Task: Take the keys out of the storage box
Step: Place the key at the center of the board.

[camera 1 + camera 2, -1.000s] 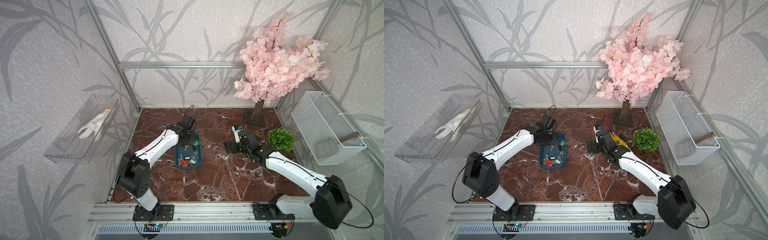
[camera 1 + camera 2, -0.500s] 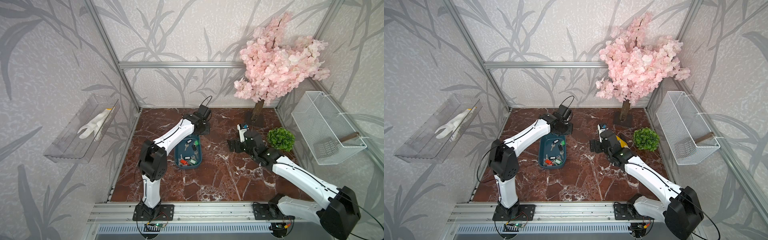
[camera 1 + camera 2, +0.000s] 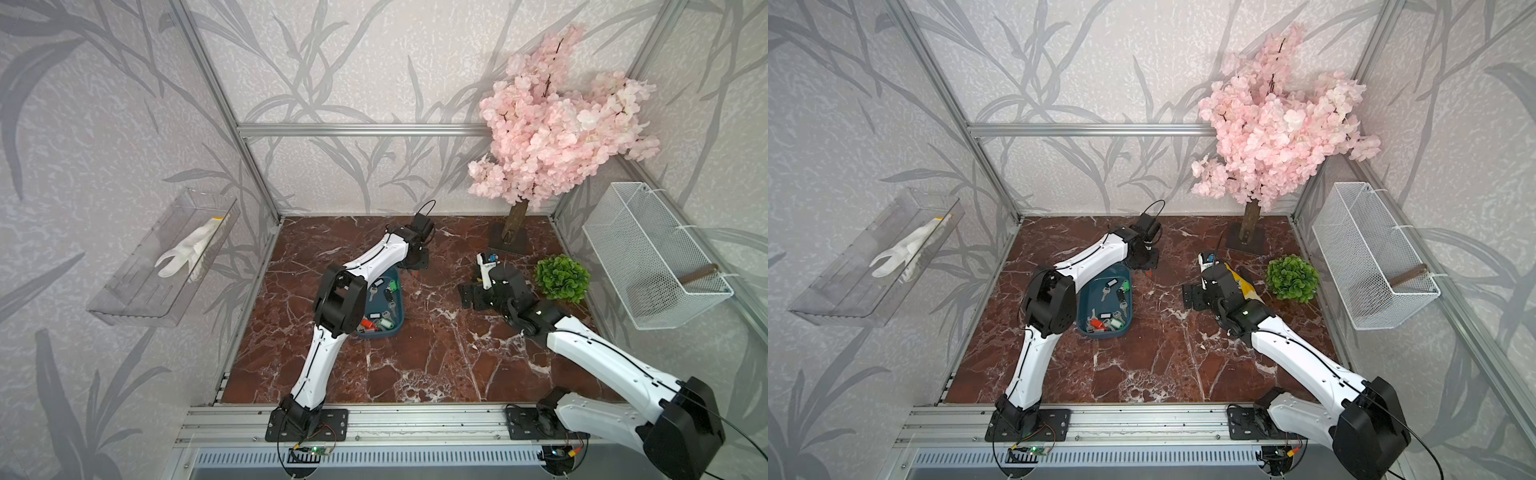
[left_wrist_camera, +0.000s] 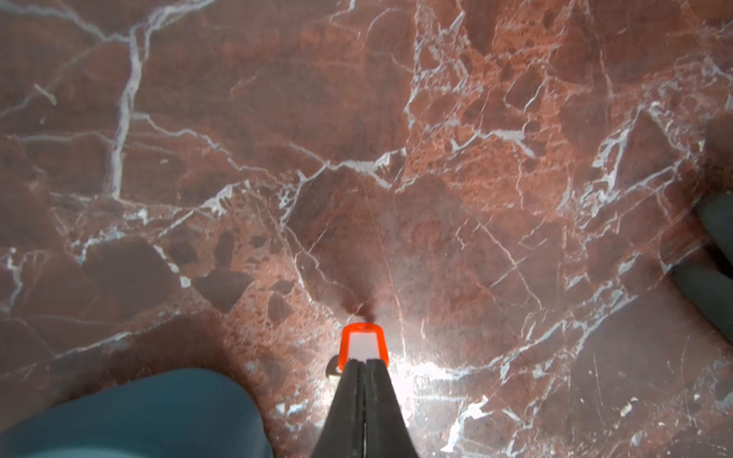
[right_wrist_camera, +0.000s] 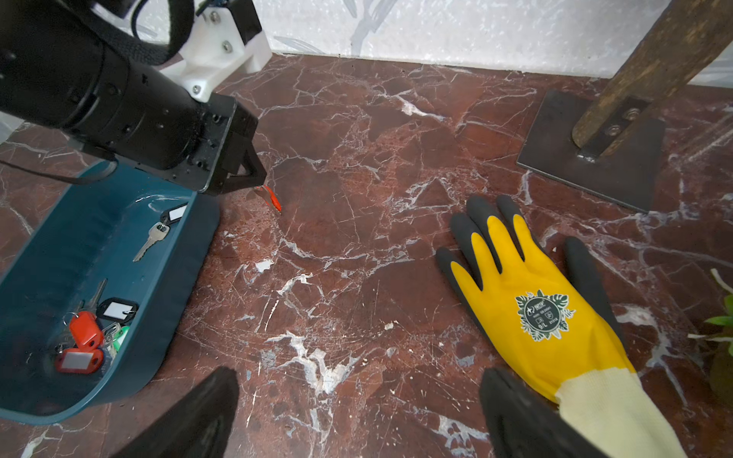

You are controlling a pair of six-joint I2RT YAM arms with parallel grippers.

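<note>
While keys (image 5: 85, 329) lie in the storage box (image 5: 190, 253), the left gripper (image 4: 363, 359) pinches a red-tagged key (image 4: 363, 343) just beyond its far right corner. The right gripper (image 5: 357, 374) gapes wide, empty

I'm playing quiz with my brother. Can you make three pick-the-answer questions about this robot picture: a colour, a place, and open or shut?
1. What colour is the glove lying on the table?
A. yellow and grey
B. pink
C. blue

2. Where is the red-tagged key, compared with the storage box?
A. lying inside it
B. held just outside it, over the table
C. lying on the glove

3. How do the jaws of the right gripper stand?
A. shut on a key
B. shut on the glove
C. wide open, holding nothing

Answers:
1 A, the right wrist view shows a yellow back and dark grey fingertips.
2 B, the left gripper pinches its tag beside the box's rim.
3 C, both jaws stand far apart with bare table between.
</note>
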